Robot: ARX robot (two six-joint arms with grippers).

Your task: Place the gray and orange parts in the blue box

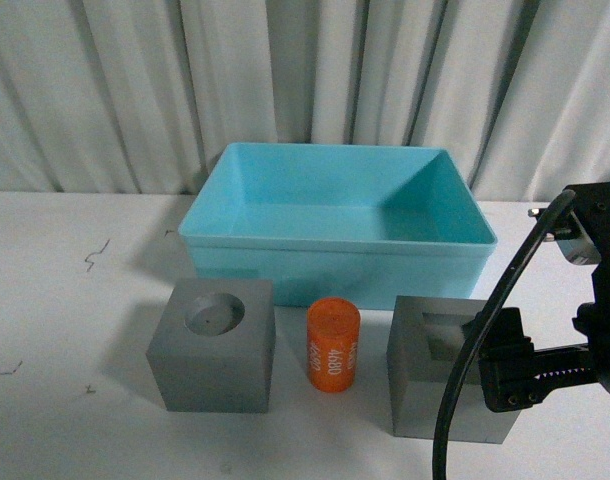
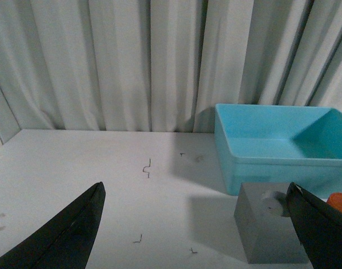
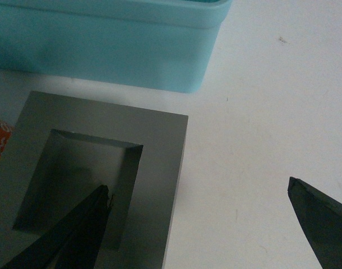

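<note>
Right jaws were spread wide, gripping nothing. In the right wrist view one finger (image 3: pixel 70 235) hung over the pocket of the slot cube (image 3: pixel 154 145), lower left of frame. The other finger sat lower right over bare bench (image 3: pixel 260 112). My read: they straddled the cube's side wall to pinch it between pocket and outer face, since the full cube looks wide for the opening.

Left jaws were also wide open and empty, with fingers in both lower corners of the left wrist view. They were over the bench, with the recess cube (image 2: pixel 266 235) at lower right, not between them. Probably parked clear while the right arm worked. That arm didn't show in the front view.

In the front view the three parts sat in a row across the lower half: recess cube (image 1: pixel 213 345) on the left, cylinder (image 1: pixel 333 345) in the middle, slot cube (image 1: pixel 415 390) on the right under the right arm. All three were on the bench, apart from each other. The box (image 1: pixel 335 270) sat just above them at upper centre, open side up, with none of them in it. It's a short lift over the rim, so mind the front wall. Curtain (image 1: pixel 135 90) behind.
</note>
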